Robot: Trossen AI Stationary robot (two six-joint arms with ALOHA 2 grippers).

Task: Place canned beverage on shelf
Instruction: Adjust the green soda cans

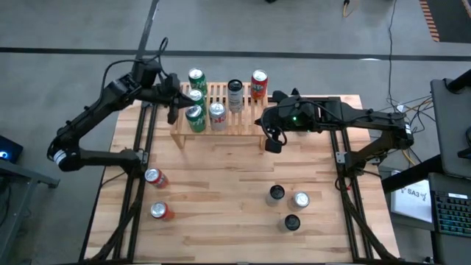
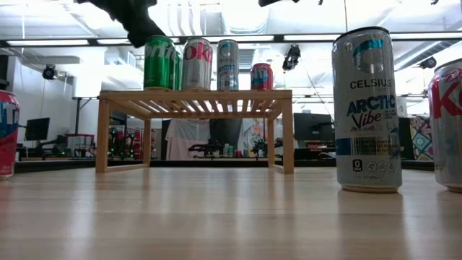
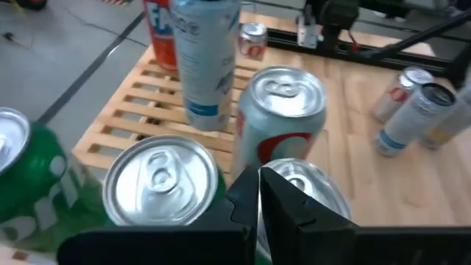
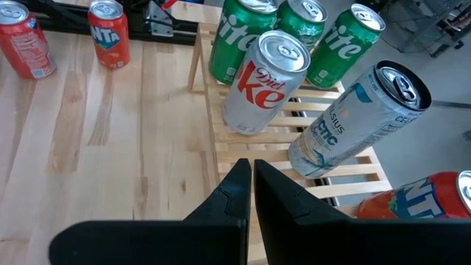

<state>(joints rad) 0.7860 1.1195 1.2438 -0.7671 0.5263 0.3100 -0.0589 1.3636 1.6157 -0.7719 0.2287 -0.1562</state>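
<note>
**Clerk:** Listing claws first. Right gripper?

**Checker:** Fingers pressed together, nothing between them. It hangs just off the front right corner of the shelf. The left gripper is likewise closed and empty. It sits over the shelf's left end, just beside the green cans.

**Clerk:** Stock on the shelf?

**Checker:** Six items, all upright on the slats. Three are green cans. There is one Diet Coke can and one tall pale Celsius can. One orange Fanta can stands at the back right.

**Clerk:** Loose stock?

**Checker:** Six items on the tabletop, five toward the near edge and well apart from the shelf, and one can under the right arm, off the shelf's right end. A group of three cans stands on the right side, on the near side of the right gripper. A pair of red cans stands on the left side, on the near side of the left gripper.

**Clerk:** Axis?

**Checker:** Vertical, with the tops showing from above. The low view shows a slim silver-and-teal Celsius Arctic Vibe can standing straight.

**Clerk:** Nearer arm?

**Checker:** My judgement is right arm for the three, left arm for the pair. Either claw must part before it can take a can by the sides. The open slats lie toward the front right of the shelf.
</note>
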